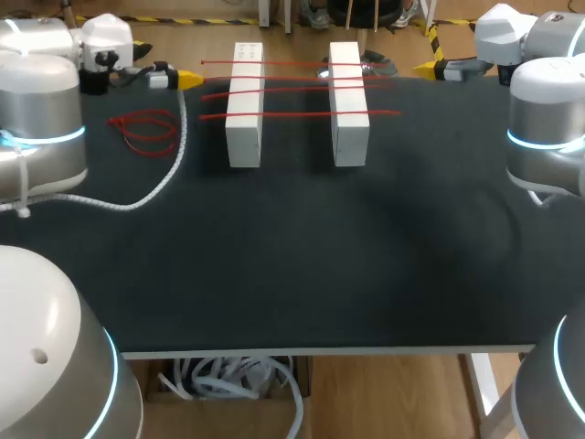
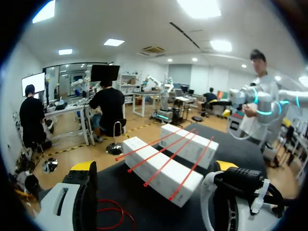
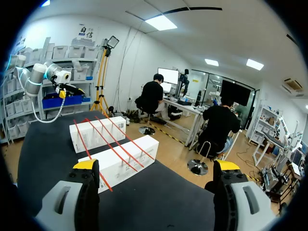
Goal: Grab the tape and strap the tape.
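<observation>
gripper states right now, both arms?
Left gripper: open, jaws wide apart, holding nothing.
Right gripper: open, jaws wide apart, holding nothing.

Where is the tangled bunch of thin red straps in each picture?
Head view: tangled bunch of thin red straps on black table, left of white rectangular blocks.
Left wrist view: between the left gripper's open fingers, before the blocks.
Right wrist view: not in it.
Shared landmark: the blocks.
</observation>
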Motion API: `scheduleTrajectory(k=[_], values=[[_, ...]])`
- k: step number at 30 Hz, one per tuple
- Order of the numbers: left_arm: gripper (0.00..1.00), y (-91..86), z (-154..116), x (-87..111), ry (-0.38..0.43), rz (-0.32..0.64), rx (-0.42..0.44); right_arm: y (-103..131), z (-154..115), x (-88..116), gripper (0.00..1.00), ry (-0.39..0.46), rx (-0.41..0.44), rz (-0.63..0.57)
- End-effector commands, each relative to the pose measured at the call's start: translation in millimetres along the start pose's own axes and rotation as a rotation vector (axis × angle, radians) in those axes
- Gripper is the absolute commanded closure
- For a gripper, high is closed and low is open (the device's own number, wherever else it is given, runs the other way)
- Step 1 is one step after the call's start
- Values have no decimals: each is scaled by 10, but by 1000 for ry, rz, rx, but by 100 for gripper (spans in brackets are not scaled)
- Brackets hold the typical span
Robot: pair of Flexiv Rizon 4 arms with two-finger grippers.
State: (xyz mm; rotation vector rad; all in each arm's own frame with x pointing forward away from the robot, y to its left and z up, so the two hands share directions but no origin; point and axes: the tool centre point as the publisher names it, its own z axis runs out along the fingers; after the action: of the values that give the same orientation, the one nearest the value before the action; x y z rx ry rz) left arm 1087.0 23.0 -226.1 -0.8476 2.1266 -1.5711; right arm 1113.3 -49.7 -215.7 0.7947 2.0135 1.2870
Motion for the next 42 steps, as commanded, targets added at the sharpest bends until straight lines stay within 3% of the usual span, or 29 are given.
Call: scheduleTrajectory(k=[1, 5, 11, 12, 13, 15, 16, 17, 18, 19, 21, 22, 23, 24, 26, 27, 28, 29, 31, 33, 35, 37, 42], values=[[0, 184, -167, -50, 207, 80, 9, 0, 6, 0, 0, 0, 0, 0], [0, 302, -209, -13, 263, 163, -26, 0, 6, 0, 0, 0, 0, 0], [0, 381, -233, 39, 285, 177, -31, 0, 6, 0, 0, 0, 0, 0], [7, 391, -234, 52, 292, 175, -29, 0, 6, 0, 0, 0, 0, 0], [29, 400, -229, 63, 290, 176, -31, 0, 6, 0, 0, 0, 0, 0], [37, 415, -215, 79, 278, 174, -32, 0, 6, 0, 0, 0, 0, 0], [25, 421, -207, 85, 274, 175, -33, 0, 6, 0, 0, 0, 0, 0], [23, 426, -202, 91, 279, 176, -30, 0, 6, 0, 0, 0, 0, 0], [38, 428, -198, 95, 279, 172, -28, 0, 6, 0, 0, 0, 0, 0], [36, 431, -193, 98, 279, 170, -26, 0, 6, 0, 0, 0, 0, 0], [15, 435, -181, 102, 299, 164, -16, 0, 6, 0, 0, 0, 0, 0], [38, 431, -186, 105, 300, 171, -16, 0, 6, 0, 0, 0, 0, 0], [49, 431, -184, 108, 290, 178, -20, 0, 6, 0, 0, 0, 0, 0], [50, 436, -177, 109, 290, 179, -21, 0, 6, 0, 0, 0, 0, 0], [26, 446, -168, 103, 291, 180, -21, 0, 6, 0, 0, 0, 0, 0], [44, 450, -164, 101, 297, 181, -21, 0, 6, 0, 0, 0, 0, 0], [56, 458, -160, 100, 298, 182, -22, 0, 6, 0, 0, 0, 0, 0], [53, 466, -153, 100, 297, 184, -24, 0, 6, 0, 0, 0, 0, 0], [64, 479, -147, 106, 310, 193, -25, 0, 6, 0, 0, 0, 0, 0], [58, 488, -136, 112, 319, 195, -28, 0, 6, 0, 0, 0, 0, 0], [60, 499, -120, 116, 329, 200, -28, 0, 6, 0, 0, 0, 0, 0], [69, 516, -104, 120, 330, 206, -34, 0, 6, 0, 0, 0, 0, 0], [68, 534, -76, 131, 349, 217, -35, 0, 6, 0, 0, 0, 0, 0]])
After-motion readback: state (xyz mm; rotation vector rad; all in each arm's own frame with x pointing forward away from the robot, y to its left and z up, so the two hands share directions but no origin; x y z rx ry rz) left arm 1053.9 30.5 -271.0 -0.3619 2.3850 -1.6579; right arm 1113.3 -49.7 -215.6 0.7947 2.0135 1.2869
